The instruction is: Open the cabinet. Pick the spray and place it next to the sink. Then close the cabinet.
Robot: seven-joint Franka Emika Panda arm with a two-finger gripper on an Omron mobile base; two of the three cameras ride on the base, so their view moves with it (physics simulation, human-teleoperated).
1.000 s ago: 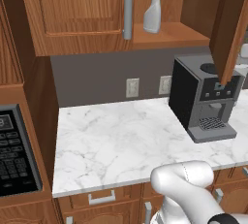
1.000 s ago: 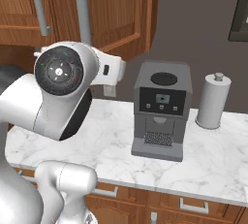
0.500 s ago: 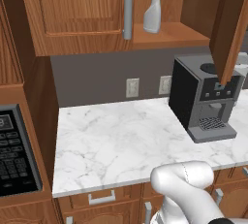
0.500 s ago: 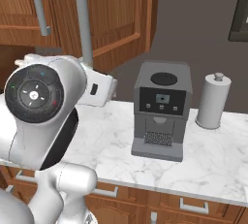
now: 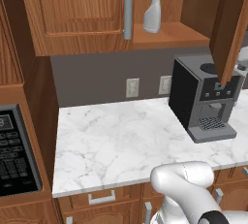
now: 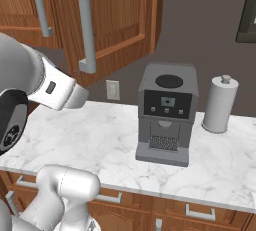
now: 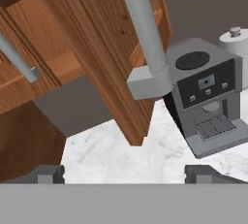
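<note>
We observed the cabinet (image 5: 87, 14) with its right-hand door (image 5: 231, 24) swung outward, the left-hand door closed. In the left base view, the spray (image 5: 153, 5) stood upright on the exposed shelf, just right of the closed door's grey bar handle (image 5: 128, 7), touching nothing but the shelf board.

The gripper (image 7: 125, 173) had its two dark tips set wide apart at the bottom of the hand view, released and gripping nothing. Between and above them we saw the lower edge of the open door, with its grey bar handle (image 7: 145, 39) and mounting foot close in front of the hand and clear of both fingers.

On the white marbled counter (image 5: 121, 145) the boxy grey coffee machine (image 6: 166, 115) stood below the open door. The paper towel roll (image 6: 220, 104) stood just beside it on its far side, apart from it, in the right base view. Two wall sockets (image 5: 132, 88) sat on the grey backsplash, and a black microwave panel (image 5: 14, 155) bordered the counter's left end
</note>
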